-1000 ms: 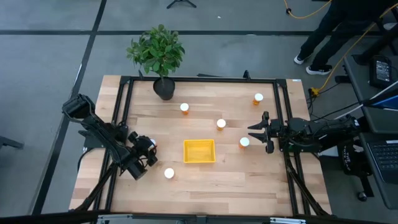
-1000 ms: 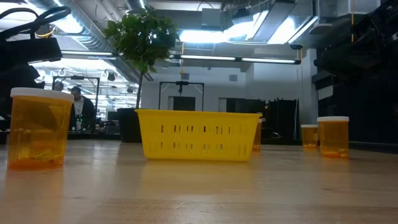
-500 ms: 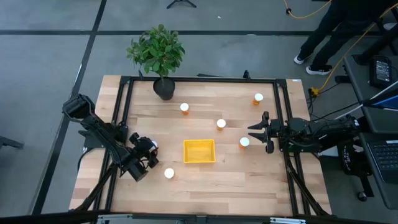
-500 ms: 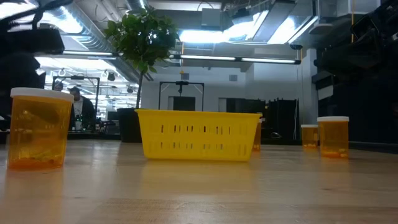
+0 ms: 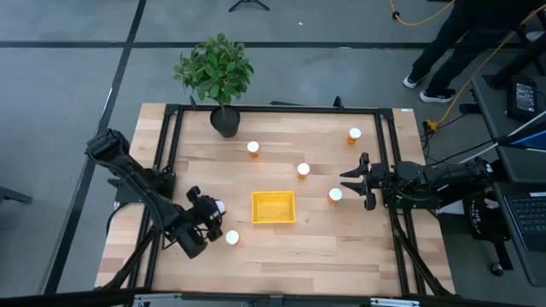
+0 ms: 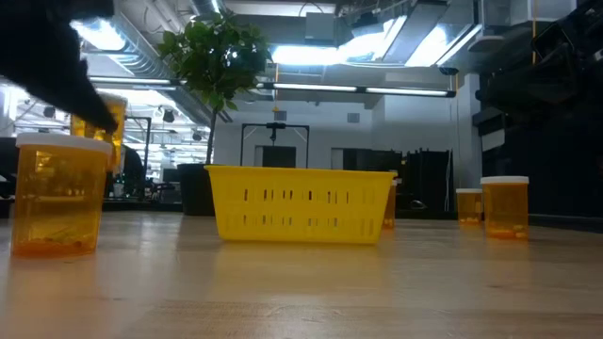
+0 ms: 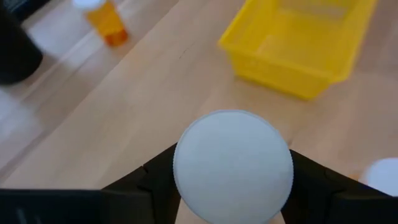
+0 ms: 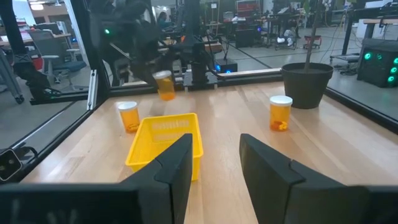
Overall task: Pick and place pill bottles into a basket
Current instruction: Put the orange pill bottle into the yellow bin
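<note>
From the top-down camera, the left gripper [image 5: 213,211] is over the tabletop [image 5: 281,251] just left of the yellow basket [image 5: 273,206], clamped on a pill bottle [image 5: 219,206] whose white cap peeks out between the fingers. Another bottle [image 5: 231,237] stands right next to it, a bit nearer the front edge. Four more are scattered around: one [image 5: 252,147] near the potted plant [image 5: 217,78], one [image 5: 303,169] just behind the basket, one [image 5: 354,134] by the far right corner, and one [image 5: 335,194] sitting right in front of the right gripper [image 5: 355,180], which is parked at the right side with its jaws apart and nothing in them.

Table-level camera: the basket [image 6: 300,202] sits mid-frame, and the carried bottle [image 6: 102,126] is up off the wood at the far left, partly hidden by the dark arm, just above the standing bottle [image 6: 57,193].

Left wrist cam: the held bottle's cap [image 7: 232,165] fills the space between the two fingers [image 7: 155,180], basket [image 7: 298,46] ahead.

Right wrist cam: the fingers [image 8: 180,163] are spread, empty; the basket [image 8: 165,141] is beyond them, with the lifted bottle [image 8: 164,84] hanging just past it.
</note>
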`<action>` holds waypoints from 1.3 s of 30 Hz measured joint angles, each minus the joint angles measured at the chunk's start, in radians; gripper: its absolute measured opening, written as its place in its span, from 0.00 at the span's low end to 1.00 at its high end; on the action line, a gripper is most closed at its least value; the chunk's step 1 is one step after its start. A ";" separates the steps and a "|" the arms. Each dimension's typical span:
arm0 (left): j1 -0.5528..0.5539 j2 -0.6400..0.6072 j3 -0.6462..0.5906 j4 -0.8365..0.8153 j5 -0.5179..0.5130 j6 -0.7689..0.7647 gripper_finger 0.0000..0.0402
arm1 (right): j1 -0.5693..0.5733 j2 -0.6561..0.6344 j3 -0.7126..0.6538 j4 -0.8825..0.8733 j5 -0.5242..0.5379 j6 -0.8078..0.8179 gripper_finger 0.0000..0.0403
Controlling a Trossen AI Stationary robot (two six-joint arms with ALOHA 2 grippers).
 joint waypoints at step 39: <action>0.452 0.000 0.210 0.421 0.436 1.033 0.50 | 0.000 0.000 0.000 0.007 0.001 0.023 0.34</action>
